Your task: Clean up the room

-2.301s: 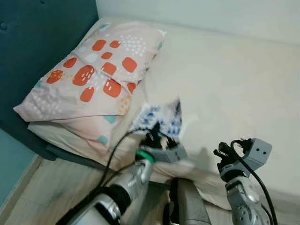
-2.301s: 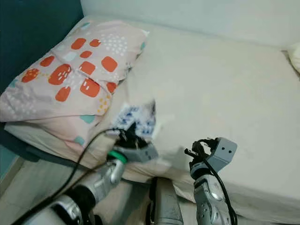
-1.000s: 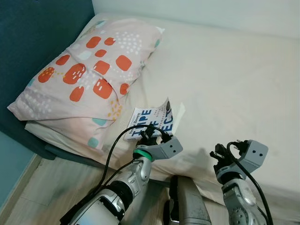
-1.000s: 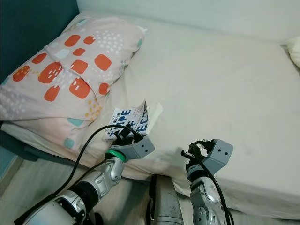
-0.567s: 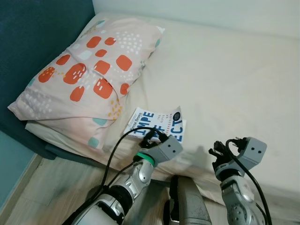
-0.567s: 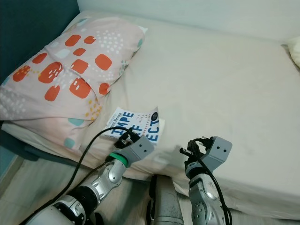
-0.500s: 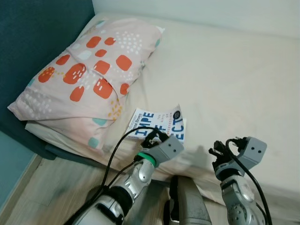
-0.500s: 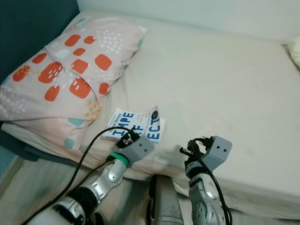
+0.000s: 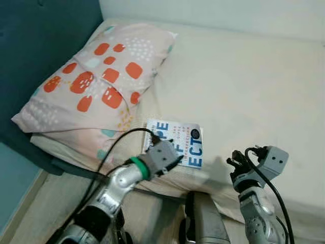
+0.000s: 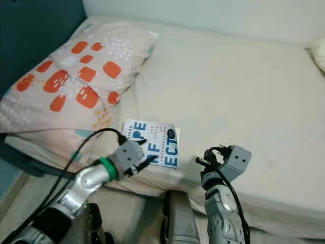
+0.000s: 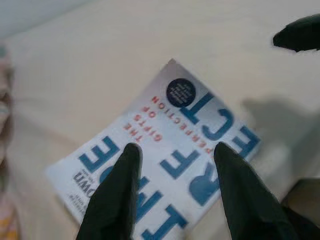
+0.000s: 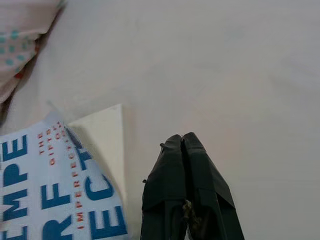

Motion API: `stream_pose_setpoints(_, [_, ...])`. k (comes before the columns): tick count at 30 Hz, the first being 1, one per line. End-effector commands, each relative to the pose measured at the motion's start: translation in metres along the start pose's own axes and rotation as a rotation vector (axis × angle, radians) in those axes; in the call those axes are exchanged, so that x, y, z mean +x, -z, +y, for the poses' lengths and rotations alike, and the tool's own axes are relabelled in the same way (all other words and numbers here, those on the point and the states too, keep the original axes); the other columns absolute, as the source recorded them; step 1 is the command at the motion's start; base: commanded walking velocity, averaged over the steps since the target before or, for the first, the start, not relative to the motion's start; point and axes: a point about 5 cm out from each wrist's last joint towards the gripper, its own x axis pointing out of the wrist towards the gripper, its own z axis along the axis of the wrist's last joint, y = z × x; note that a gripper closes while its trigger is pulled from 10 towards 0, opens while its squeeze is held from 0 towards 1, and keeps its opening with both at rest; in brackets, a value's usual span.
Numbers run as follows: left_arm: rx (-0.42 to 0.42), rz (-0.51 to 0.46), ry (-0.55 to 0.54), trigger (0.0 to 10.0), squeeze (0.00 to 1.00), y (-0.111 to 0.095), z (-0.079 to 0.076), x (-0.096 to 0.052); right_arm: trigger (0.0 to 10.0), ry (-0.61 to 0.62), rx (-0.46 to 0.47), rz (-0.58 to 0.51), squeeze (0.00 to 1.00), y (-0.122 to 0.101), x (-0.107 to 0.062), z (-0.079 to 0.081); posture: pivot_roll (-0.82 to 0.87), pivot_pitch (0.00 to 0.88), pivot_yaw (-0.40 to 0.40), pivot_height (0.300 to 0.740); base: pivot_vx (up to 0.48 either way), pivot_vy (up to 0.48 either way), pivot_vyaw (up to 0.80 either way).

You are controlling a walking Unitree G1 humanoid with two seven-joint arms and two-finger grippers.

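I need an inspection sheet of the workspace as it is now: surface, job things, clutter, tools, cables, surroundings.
Surface: cream bed, bare sheet.
Job's things: white book with blue letters lies flat near the bed's front edge, beside the patterned pillow.
Clutter: nothing seen.
Grippers: left tool open, above the book, not holding it; right tool shut, empty, over bare sheet by the book.
Cables: black cable loops along the left arm; another on the right wrist.
Surroundings: dark teal headboard, pale wall, wooden floor.

Head views overlook bed (image 9: 244, 81); wrist views close above book (image 11: 170, 150).
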Motion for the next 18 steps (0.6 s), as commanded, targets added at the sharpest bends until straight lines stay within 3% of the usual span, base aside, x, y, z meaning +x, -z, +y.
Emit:
stream_pose_setpoints(1, [-0.341, 0.002, -0.223, 10.0, 0.00, -0.002, 0.022, -0.010, 10.0, -0.091, -0.049, -0.036, 0.00, 0.000, -0.001, 0.013, -0.10, 0.099, 0.036, 0.595, 0.000, 0.000, 0.00])
stream_pose_setpoints(2, [-0.341, 0.002, -0.223, 10.0, 0.00, -0.002, 0.022, -0.010, 10.0, -0.091, -0.049, -0.036, 0.00, 0.000, -0.001, 0.013, -0.10, 0.099, 0.036, 0.595, 0.000, 0.000, 0.00])
stream_pose_setpoints(4, [-0.460, -0.027, -0.320, 10.0, 0.00, -0.007, 0.032, -0.018, 10.0, -0.183, -0.072, -0.080, 0.00, -0.005, -0.002, 0.031, -0.09, 0.080, 0.029, 0.595, 0.000, 0.000, 0.00])
stream_pose_setpoints(6, [-0.480, -0.036, -0.332, 10.0, 0.00, -0.010, 0.034, -0.022, 10.0, -0.219, -0.085, -0.093, 0.00, -0.006, -0.003, 0.038, -0.09, 0.077, 0.027, 0.595, 0.000, 0.000, 0.00])
stream_pose_setpoints(8, [-0.440, -0.054, -0.345, 10.0, 0.00, -0.017, 0.037, -0.024, 10.0, -0.267, -0.157, -0.130, 0.00, -0.008, -0.004, 0.047, -0.08, 0.054, 0.020, 0.595, 0.000, 0.000, 0.00])
stream_pose_setpoints(11, [-0.399, -0.061, -0.358, 10.0, 0.00, -0.019, 0.040, -0.022, 10.0, -0.265, -0.205, -0.160, 0.00, -0.010, -0.003, 0.048, -0.08, 0.040, 0.015, 0.599, 0.000, 0.000, -0.15])
stream_pose_setpoints(18, [-0.427, -0.057, -0.369, 10.0, 0.00, -0.029, 0.046, -0.015, 10.0, -0.254, -0.251, -0.202, 0.00, -0.020, 0.005, 0.043, -0.09, 0.008, 0.022, 0.620, 0.000, 0.000, -0.44])
